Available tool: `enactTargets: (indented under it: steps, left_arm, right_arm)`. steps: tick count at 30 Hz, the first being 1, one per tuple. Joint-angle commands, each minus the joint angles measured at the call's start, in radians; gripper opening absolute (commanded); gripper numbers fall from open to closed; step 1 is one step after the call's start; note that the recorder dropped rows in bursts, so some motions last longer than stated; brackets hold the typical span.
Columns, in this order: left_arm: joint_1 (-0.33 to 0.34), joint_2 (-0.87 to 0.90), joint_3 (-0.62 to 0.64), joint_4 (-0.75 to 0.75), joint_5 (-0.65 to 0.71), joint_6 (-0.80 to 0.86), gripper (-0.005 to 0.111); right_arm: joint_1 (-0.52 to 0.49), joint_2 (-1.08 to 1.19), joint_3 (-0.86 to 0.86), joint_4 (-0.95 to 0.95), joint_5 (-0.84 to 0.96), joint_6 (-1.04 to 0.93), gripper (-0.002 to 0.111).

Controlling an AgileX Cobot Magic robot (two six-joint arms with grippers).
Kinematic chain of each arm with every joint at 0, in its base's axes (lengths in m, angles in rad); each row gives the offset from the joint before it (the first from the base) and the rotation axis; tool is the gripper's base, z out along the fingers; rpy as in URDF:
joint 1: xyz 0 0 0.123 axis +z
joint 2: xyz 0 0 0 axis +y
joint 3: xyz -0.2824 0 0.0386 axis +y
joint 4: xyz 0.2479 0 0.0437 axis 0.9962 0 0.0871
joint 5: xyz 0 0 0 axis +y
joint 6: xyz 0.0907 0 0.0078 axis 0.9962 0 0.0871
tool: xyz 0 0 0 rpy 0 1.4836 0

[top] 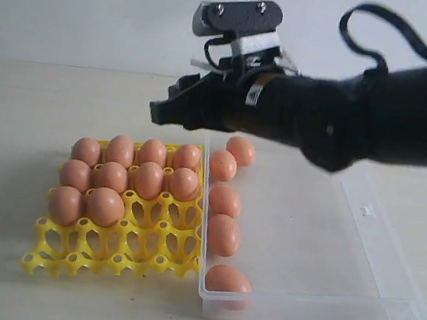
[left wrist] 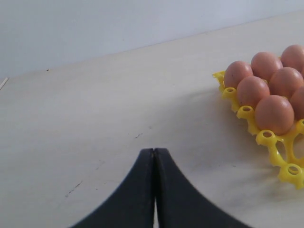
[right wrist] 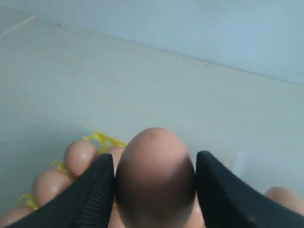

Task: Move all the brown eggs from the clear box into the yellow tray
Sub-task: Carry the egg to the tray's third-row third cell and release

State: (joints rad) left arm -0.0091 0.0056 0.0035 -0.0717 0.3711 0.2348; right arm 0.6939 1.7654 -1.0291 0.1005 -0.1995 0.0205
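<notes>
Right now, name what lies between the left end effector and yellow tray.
Only bare table between left end effector and yellow tray; left wrist view shows it.

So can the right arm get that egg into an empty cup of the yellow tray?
Probably yes. The right gripper, holding an egg, hangs over the yellow tray's far side; empty cups in the nearer rows lie open, nothing over them.

My right arm (top: 381, 113) reaches in from the right, past the middle, held up in the air, forearm about level. Right gripper (right wrist: 154, 159) is clamped on one brown egg (right wrist: 154, 190), a finger on each side. Left gripper (left wrist: 154, 152) is held above the table, jaws pressed together.
</notes>
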Motion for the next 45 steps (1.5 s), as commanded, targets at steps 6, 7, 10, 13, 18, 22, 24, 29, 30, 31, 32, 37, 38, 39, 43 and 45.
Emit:
enactTargets:
  steps: [6,7,10,13,18,22,24,29,30,31,32,37,38,39,43,45]
  left_arm:
    - [-0.001,-0.006,-0.004,-0.001,-0.007,0.000,0.000]
    - [-0.001,-0.006,-0.004,-0.001,-0.007,0.000,0.000]
    - [-0.001,-0.006,-0.004,-0.001,-0.007,0.000,0.000]
    - [-0.001,-0.006,-0.004,-0.001,-0.007,0.000,0.000]
    - [-0.001,-0.006,-0.004,-0.001,-0.007,0.000,0.000]
    - [-0.001,-0.006,-0.004,-0.001,-0.007,0.000,0.000]
    - [-0.001,-0.006,-0.004,-0.001,-0.007,0.000,0.000]
    - [-0.001,-0.006,-0.004,-0.001,-0.007,0.000,0.000]
    - [-0.001,-0.006,-0.004,-0.001,-0.007,0.000,0.000]
    - [-0.001,-0.006,-0.004,-0.001,-0.007,0.000,0.000]
    - [-0.001,-0.006,-0.004,-0.001,-0.007,0.000,0.000]
    - [-0.001,-0.006,-0.004,-0.001,-0.007,0.000,0.000]
    - [-0.001,-0.006,-0.004,-0.001,-0.007,0.000,0.000]
    - [-0.001,-0.006,-0.004,-0.001,-0.007,0.000,0.000]
    - [-0.001,-0.006,-0.004,-0.001,-0.007,0.000,0.000]
    - [-0.001,-0.006,-0.004,-0.001,-0.007,0.000,0.000]
  right_arm:
    - [0.050,0.079,0.226,-0.329,-0.515,0.443,0.000]
    - [0.050,0.099,0.226,-0.343,-0.531,0.465,0.000]
    - [0.050,0.156,0.226,-0.347,-0.572,0.481,0.000]
    - [0.050,0.196,0.226,-0.347,-0.575,0.508,0.000]
    - [0.050,0.228,0.226,-0.370,-0.570,0.534,0.000]
    - [0.050,0.233,0.226,-0.375,-0.539,0.534,0.000]
    - [0.050,0.237,0.226,-0.390,-0.539,0.534,0.004]
    - [0.050,0.237,0.226,-0.418,-0.539,0.534,0.040]
    - [0.050,0.237,0.226,-0.415,-0.539,0.529,0.050]
    - [0.050,0.237,0.226,-0.406,-0.539,0.529,0.058]
    - [0.050,0.237,0.226,-0.392,-0.533,0.529,0.063]
    - [0.048,0.224,0.226,-0.384,-0.524,0.513,0.062]
    - [0.048,0.207,0.224,-0.384,-0.505,0.510,0.059]
    - [0.048,0.179,0.224,-0.384,-0.470,0.497,0.056]
    - [0.048,0.017,0.211,-0.329,-0.184,0.336,0.034]
    - [0.037,-0.072,0.188,-0.266,0.010,0.206,0.021]
